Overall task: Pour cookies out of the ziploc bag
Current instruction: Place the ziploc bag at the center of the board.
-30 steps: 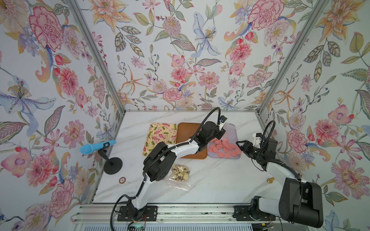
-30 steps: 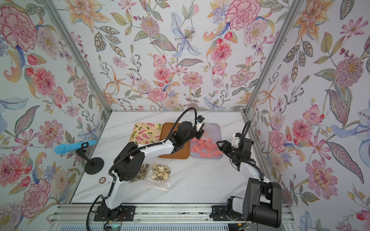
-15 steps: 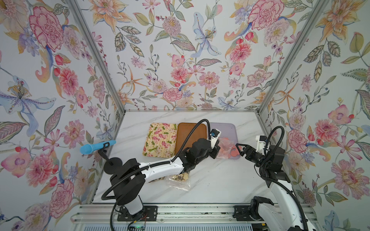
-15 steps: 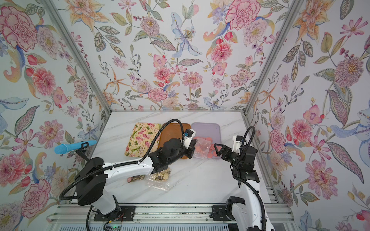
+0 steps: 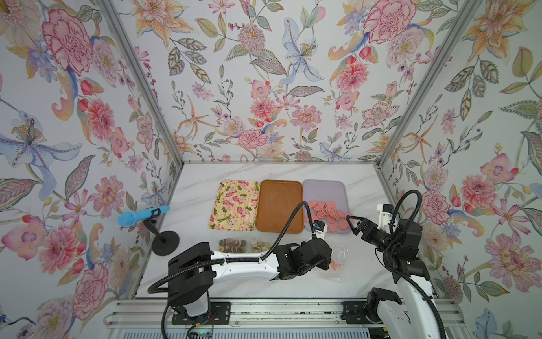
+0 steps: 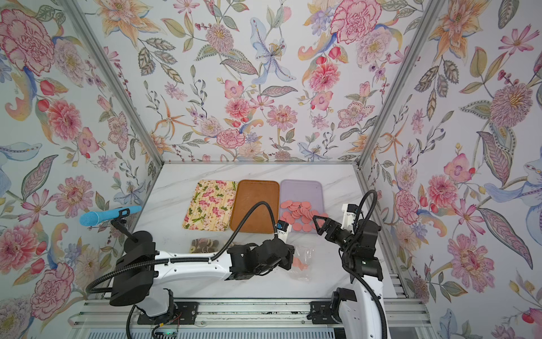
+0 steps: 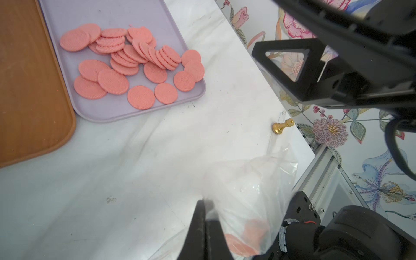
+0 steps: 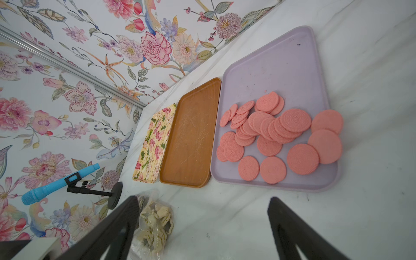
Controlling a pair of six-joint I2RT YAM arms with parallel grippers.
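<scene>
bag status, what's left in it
Status: left pincer shut on bag, right pincer open, empty. Most cookies on tray, a few in bag. Gold pawn by table edge, not blocking.

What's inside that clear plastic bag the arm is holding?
Through the clear bag, at least two pink cookies show. The left end effector, shut on the plastic, hides part of it, so more may be inside.

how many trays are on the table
3, side by side in one row: a floral tray at the robot's left end, a brown tray in the middle, and a lilac tray at the right end, holding pink cookies. None seems hidden.
</scene>
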